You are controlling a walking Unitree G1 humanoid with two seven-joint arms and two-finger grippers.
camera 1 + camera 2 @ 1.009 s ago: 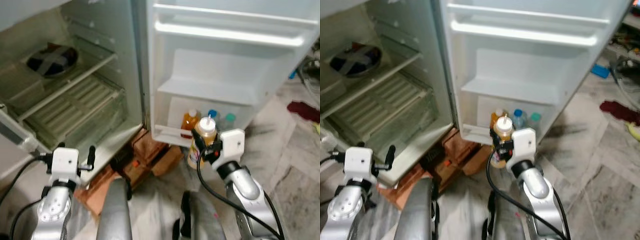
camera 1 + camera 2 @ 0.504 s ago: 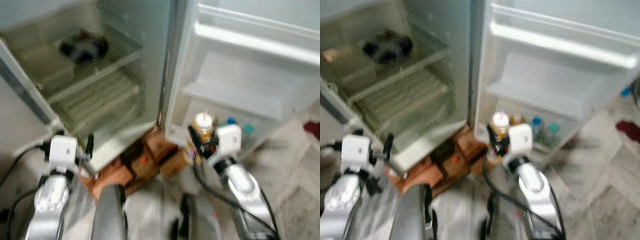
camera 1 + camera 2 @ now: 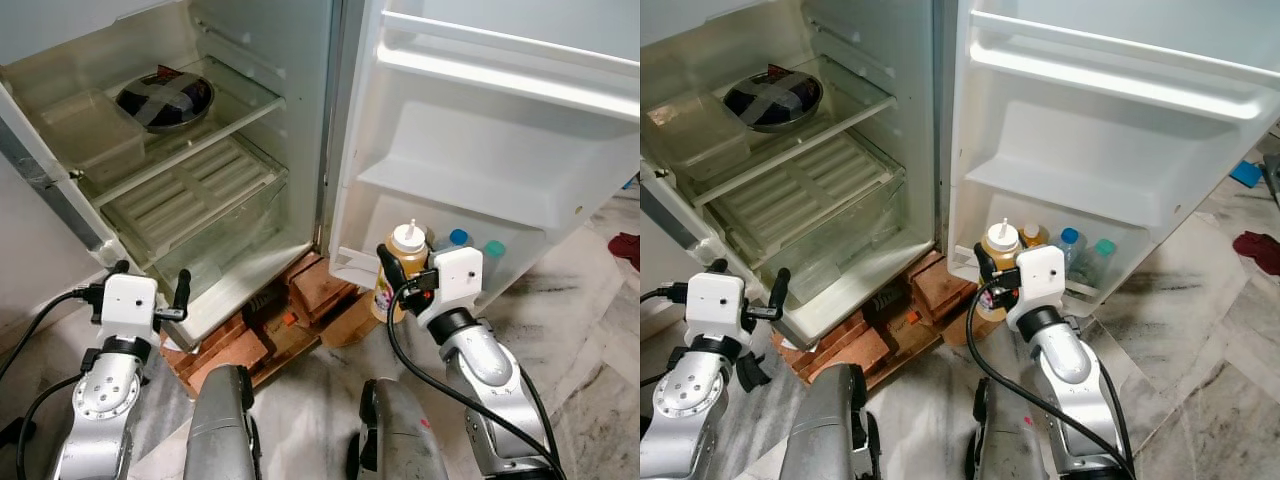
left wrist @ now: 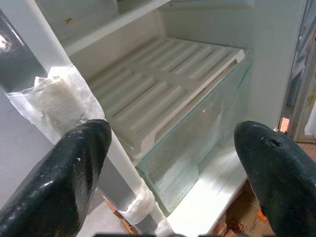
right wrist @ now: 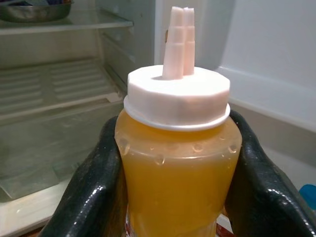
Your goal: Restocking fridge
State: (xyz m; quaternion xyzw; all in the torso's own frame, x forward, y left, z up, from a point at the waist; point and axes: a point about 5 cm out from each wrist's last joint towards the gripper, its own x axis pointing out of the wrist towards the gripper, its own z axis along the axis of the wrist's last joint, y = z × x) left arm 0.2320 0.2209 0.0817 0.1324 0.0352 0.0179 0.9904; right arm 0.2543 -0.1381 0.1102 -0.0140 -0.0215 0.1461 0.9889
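A squeeze bottle of orange sauce with a white nozzle cap stands upright in my right gripper, which is shut on it. Its black fingers press on both sides of the bottle. It hangs just in front of the open fridge door's bottom shelf, where an orange bottle and a blue-capped and a green-capped bottle stand. My left gripper is open and holds nothing, low before the fridge's left edge. Between its fingers I see the glass crisper drawer.
The fridge stands open on reddish bricks. A dark bowl sits on the upper glass shelf, and a clear box lies to its left. The door's middle shelf is bare. A marble floor spreads to the right.
The camera has swung, so the fridge interior now sits further right and higher in the picture, and the blur is gone. The right gripper still holds the bottle by the door shelf.
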